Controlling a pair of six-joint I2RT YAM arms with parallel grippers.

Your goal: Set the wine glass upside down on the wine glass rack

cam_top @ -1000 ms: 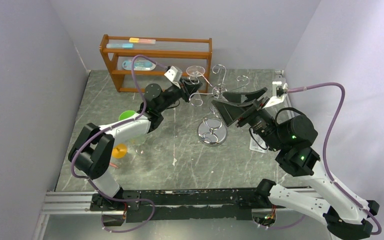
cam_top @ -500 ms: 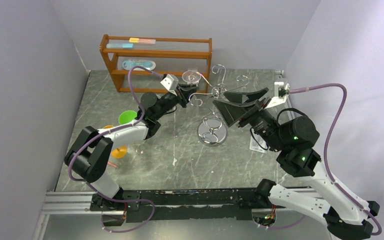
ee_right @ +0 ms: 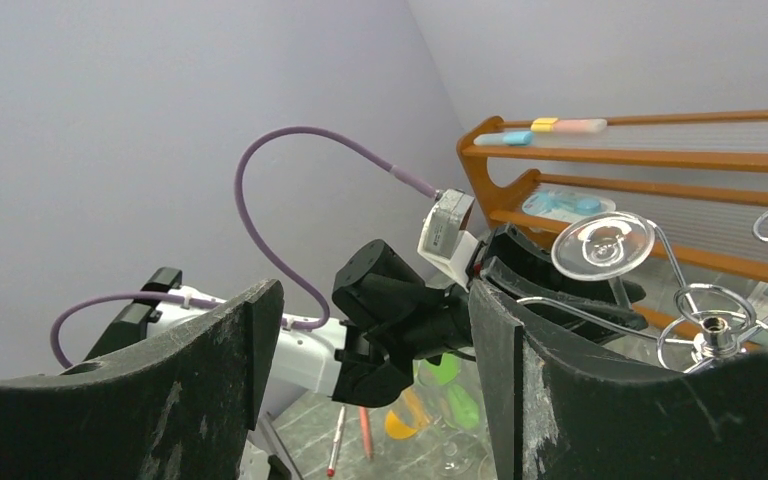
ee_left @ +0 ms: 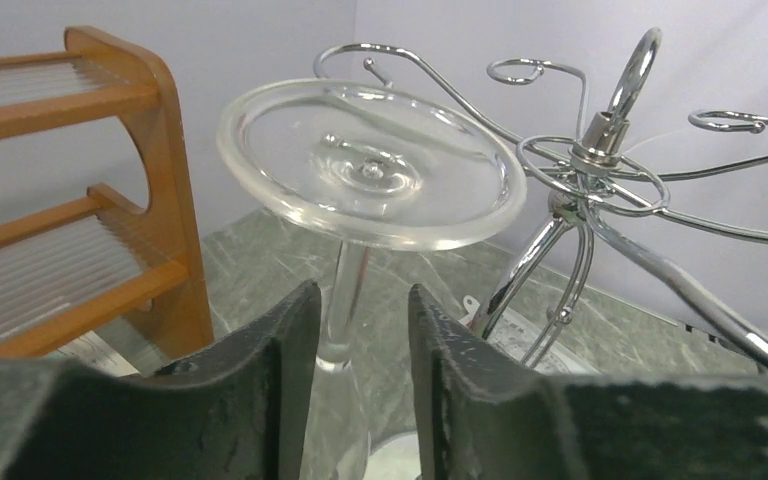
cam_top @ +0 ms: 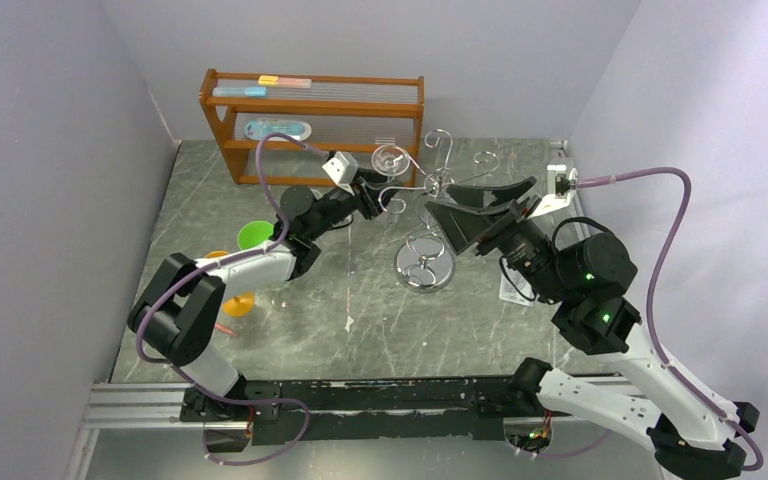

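**Overhead view.** In the upper centre, the left gripper [cam_top: 372, 195] reaches to the wine glass rack [cam_top: 425, 265]. The wine glass [cam_top: 390, 158] stands foot-up at one of the rack's curled arms, in front of the wooden shelf [cam_top: 360, 80]. The right gripper [cam_top: 480, 210] hovers just right of the rack's post, spread wide and empty.

**Left wrist view.** The stem of the wine glass [ee_left: 370, 165] runs down between the fingers [ee_left: 260, 400]. It lies close to the left one, with a clear gap to the right one, so the jaws are parted round the stem, not clamped. Whether the foot rests on a wire arm cannot be told here.

**Right wrist view.** The foot shows right of centre, with wire curving beneath it. Nothing is held between this gripper's fingers.

**Risks.** If the foot is not seated in the curl, expect the glass to slide off and fall to the worktop [cam_top: 360, 320] when you withdraw. A finger dragging the stem on the way out could tip the glass or rock the rack. The right gripper, so near the post, could knock an arm.
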